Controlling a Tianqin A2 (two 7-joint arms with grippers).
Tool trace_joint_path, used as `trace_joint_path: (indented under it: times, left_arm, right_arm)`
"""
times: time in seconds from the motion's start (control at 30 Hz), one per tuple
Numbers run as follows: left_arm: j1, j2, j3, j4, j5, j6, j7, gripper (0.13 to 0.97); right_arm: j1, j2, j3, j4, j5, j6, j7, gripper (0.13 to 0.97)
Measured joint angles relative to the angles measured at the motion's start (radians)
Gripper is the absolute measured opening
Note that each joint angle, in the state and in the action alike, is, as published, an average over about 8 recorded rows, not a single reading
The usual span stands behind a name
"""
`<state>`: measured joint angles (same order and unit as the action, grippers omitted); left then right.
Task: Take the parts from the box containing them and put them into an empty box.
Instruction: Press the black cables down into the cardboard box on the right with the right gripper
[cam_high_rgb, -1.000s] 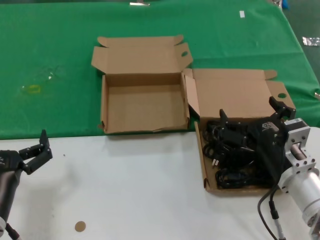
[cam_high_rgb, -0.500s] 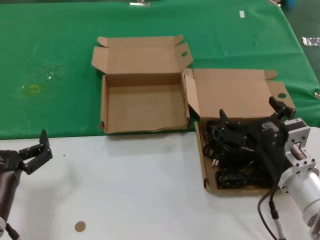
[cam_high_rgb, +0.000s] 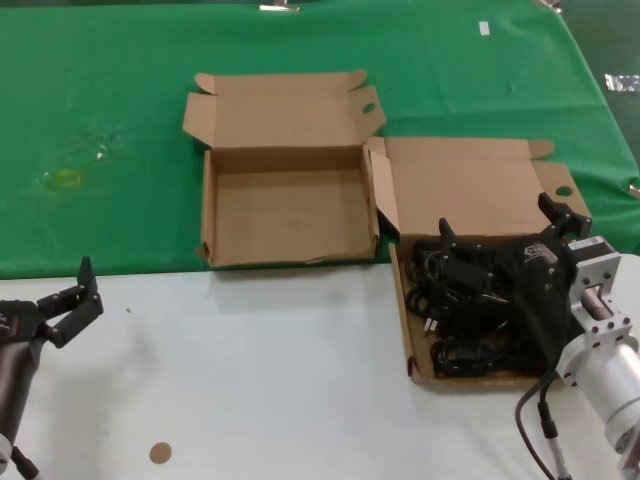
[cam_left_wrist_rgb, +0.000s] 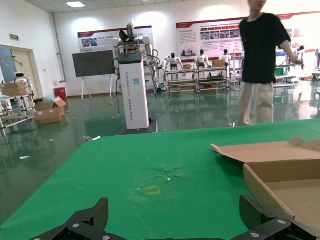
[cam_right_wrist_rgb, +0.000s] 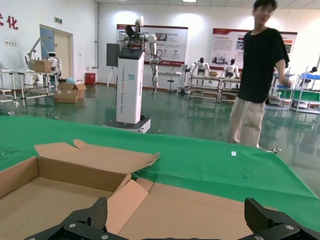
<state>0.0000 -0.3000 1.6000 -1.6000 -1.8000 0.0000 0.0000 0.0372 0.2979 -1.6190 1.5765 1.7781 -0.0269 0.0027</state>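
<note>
The parts, a tangle of black power cords (cam_high_rgb: 465, 320), lie in the right brown box (cam_high_rgb: 405, 330), whose lid flap (cam_high_rgb: 470, 185) is folded back. My right gripper (cam_high_rgb: 497, 215) hovers open over the far end of the cords, with nothing between its fingers; its wrist view (cam_right_wrist_rgb: 177, 215) looks across that lid (cam_right_wrist_rgb: 210, 210). The empty box (cam_high_rgb: 285, 210) stands open to the left, touching the cord box. My left gripper (cam_high_rgb: 92, 287) waits open over the white table at the near left, and the empty box's wall (cam_left_wrist_rgb: 267, 190) shows off to one side of it (cam_left_wrist_rgb: 175, 215).
The empty box rests on a green cloth (cam_high_rgb: 110, 90), the cord box partly on the cloth and partly on the white table (cam_high_rgb: 260, 380). A small brown disc (cam_high_rgb: 160, 453) lies near the front edge. A yellowish mark (cam_high_rgb: 67, 178) sits on the cloth. A person (cam_right_wrist_rgb: 262, 75) stands beyond the table.
</note>
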Motion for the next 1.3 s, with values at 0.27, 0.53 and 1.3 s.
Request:
trace_joint_path:
  times: [0.27, 0.53, 1.3]
  left_arm:
    - [0.000, 0.000, 0.000, 0.000, 0.000, 0.000, 0.000, 0.864]
    - [0.000, 0.000, 0.000, 0.000, 0.000, 0.000, 0.000, 0.726]
    - [0.000, 0.000, 0.000, 0.000, 0.000, 0.000, 0.000, 0.302]
  right_arm:
    - [0.001, 0.026, -0.032, 0.011, 0.020, 0.023, 0.015, 0.966]
    - [0.022, 0.208, -0.175, 0.051, 0.146, 0.101, 0.022, 0.966]
    - [0.376, 0.842, -0.494, 0.110, -0.009, -0.455, 0.284, 0.966]
